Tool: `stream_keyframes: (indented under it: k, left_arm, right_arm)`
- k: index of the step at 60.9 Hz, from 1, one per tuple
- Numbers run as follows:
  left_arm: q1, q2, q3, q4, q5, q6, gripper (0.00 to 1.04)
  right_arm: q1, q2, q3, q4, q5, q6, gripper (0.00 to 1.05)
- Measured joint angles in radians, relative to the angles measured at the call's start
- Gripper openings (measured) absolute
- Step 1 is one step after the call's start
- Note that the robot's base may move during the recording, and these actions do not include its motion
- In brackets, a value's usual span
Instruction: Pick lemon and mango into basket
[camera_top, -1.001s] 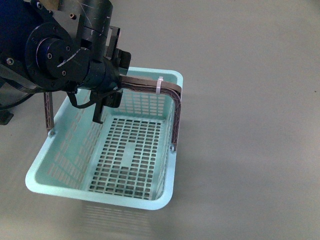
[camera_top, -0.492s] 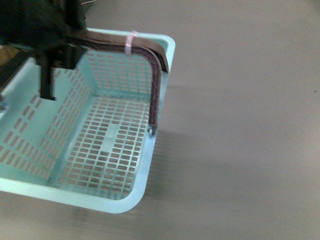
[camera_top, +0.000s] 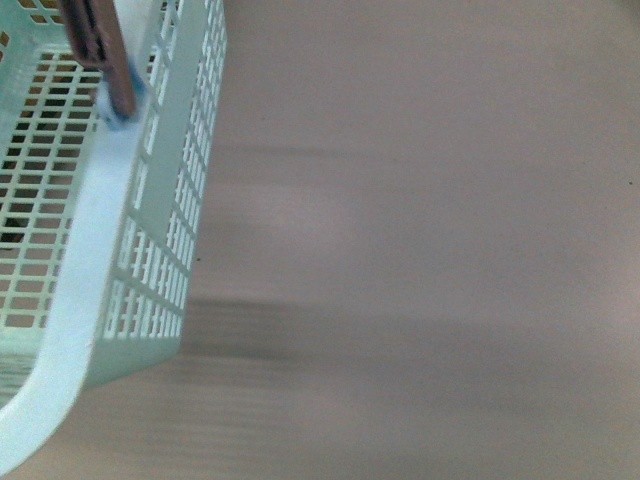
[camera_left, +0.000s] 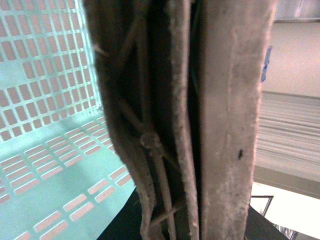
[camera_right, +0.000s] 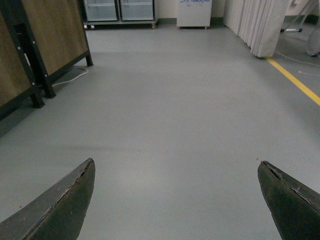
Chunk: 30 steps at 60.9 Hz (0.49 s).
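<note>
Left gripper's load did all the moving. In the front view the basket (camera_top: 150, 230) had swung from mid-frame out to the far left edge in about a second. It was cut off by the frame's edge, so you only got one slotted wall, the rim and a bit of the brown handle (camera_top: 100, 50). The arm that was in shot a second earlier had dropped out of frame. No lemon or mango showed anywhere in that view, and nothing yellow in the bit of the basket's inside you could see.

Left wrist view: the handle filled the frame, right up against the camera, with teal slots behind it. You couldn't pick out the fingers, but I'd read it as clamped on the handle and carrying.

Right wrist view: the right gripper (camera_right: 176, 165) was spread wide with nothing between the tips, just grey floor (camera_right: 175, 90) ahead.

My take: you were hauling the basket somewhere, probably towards the fruit, and neither pick had started.
</note>
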<state>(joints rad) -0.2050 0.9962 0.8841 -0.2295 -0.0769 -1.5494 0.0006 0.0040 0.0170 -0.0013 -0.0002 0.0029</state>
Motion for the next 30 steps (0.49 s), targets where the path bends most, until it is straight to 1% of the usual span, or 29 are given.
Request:
stream_keyframes:
  k: [5,13,30]
  left_arm:
    - [-0.008,-0.029,0.023,-0.057,-0.008,0.045,0.18]
    - [-0.007,-0.028,0.024,-0.061,-0.022,0.064,0.18]
    - [-0.008,-0.027,0.024,-0.063,-0.019,0.068,0.18]
  right_arm:
    - [0.000,0.000,0.000,0.000,0.000,0.000,0.96]
    - [0.000,0.000,0.000,0.000,0.000,0.000,0.96]
    - [0.000,0.000,0.000,0.000,0.002,0.000,0.96]
